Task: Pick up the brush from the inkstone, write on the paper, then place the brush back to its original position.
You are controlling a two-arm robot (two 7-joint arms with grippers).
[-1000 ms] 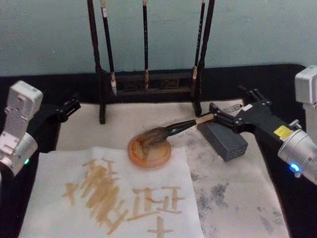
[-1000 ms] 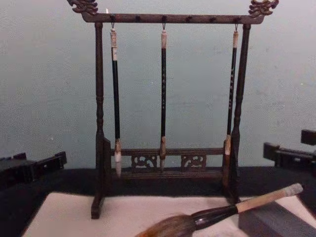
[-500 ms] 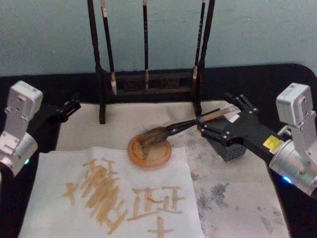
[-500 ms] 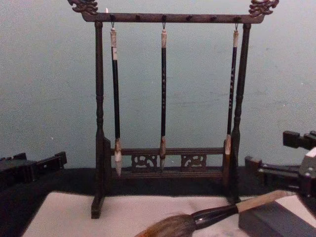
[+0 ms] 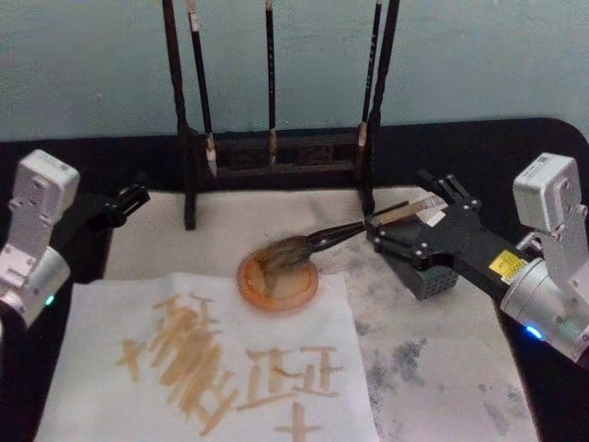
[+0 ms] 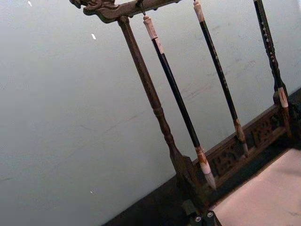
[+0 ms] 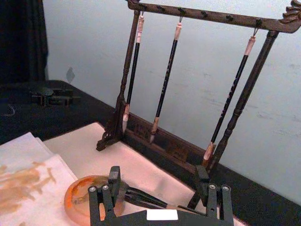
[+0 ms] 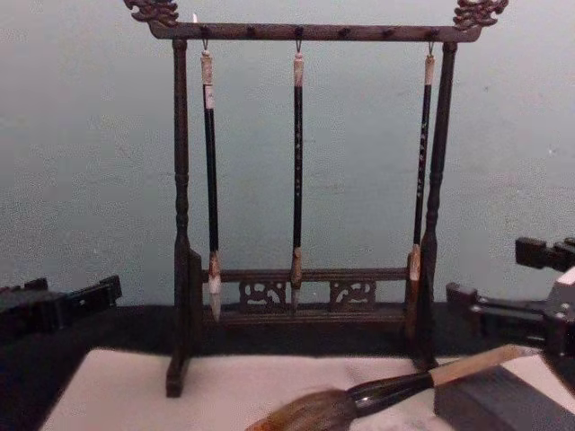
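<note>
One thick brush [image 5: 317, 242], tan handle, black ferrule, bushy brown-grey head, lies mid-frame in head view: bristles on the round orange inkstone [image 5: 279, 284], handle up on the dark grey block [image 5: 425, 269]. Right gripper [image 5: 386, 227], right of centre, fingers [image 7: 114, 175] spread wide either side of the handle, not clamped. Left gripper [image 5: 134, 195] parked at left edge, open. Head view shows paper [image 5: 207, 361] with tan strokes at lower left; chest view shows the full rack [image 8: 305, 32] top. Three thin brushes [image 8: 297, 171] hang there.
</note>
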